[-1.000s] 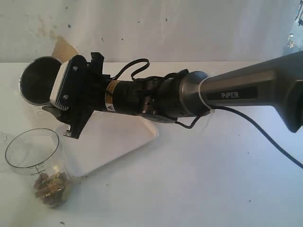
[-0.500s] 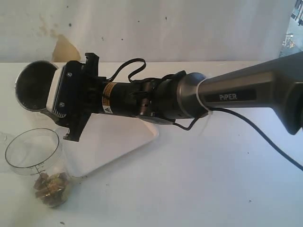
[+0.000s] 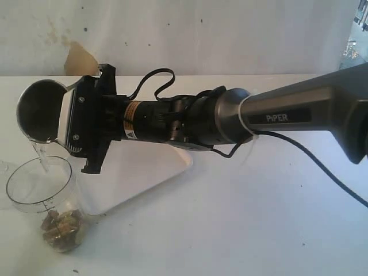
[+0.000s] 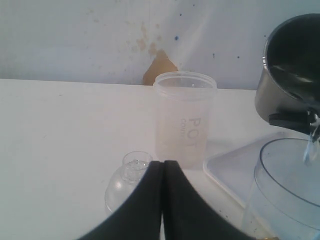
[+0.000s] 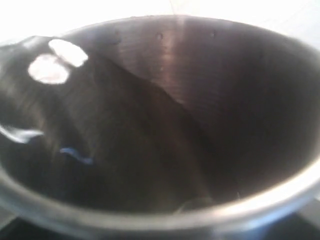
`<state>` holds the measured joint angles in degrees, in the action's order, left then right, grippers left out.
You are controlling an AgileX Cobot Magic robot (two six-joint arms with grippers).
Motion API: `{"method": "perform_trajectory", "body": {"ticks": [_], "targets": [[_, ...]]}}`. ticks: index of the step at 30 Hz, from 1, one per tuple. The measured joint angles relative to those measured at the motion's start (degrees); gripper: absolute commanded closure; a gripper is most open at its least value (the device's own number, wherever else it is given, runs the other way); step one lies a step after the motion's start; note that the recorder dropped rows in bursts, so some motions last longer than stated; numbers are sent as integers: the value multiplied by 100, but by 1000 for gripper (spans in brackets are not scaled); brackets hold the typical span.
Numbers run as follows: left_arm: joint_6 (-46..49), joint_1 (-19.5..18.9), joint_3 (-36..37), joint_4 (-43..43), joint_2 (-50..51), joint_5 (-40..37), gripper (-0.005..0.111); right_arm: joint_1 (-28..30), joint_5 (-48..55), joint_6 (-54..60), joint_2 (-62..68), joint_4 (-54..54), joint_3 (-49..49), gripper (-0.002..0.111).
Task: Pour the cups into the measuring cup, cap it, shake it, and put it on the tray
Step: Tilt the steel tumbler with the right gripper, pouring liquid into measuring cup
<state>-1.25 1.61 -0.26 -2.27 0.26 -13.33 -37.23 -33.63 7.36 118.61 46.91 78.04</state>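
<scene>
White table (image 3: 259, 218): arm (image 3: 287, 115) overlaps tray (image 3: 144, 178), frosted cup (image 4: 185, 120) beside.

The tumbler (image 3: 37, 112) is steel, dark and finely brushed inside, with a bright polished rim. The measuring cup (image 3: 46, 201) is clear, glossy plastic; the lettered cup (image 4: 185, 117) is frosted, milky plastic. The tray (image 3: 138, 178) is smooth white with a slight sheen. The table (image 3: 259, 218) looks matt white and speckled with marks, and the arm link (image 3: 299, 109) is satin grey metal.
</scene>
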Motion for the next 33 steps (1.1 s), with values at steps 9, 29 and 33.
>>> {"method": "perform_trajectory", "body": {"ticks": [9, 29, 33], "targets": [[0, 0, 0, 0, 0, 0, 107, -59, -65, 430, 0, 14, 0, 108], [0, 0, 0, 0, 0, 0, 107, -104, -72, 944, 0, 41, 0, 108], [0, 0, 0, 0, 0, 0, 107, -104, -72, 1025, 0, 41, 0, 108]]}}
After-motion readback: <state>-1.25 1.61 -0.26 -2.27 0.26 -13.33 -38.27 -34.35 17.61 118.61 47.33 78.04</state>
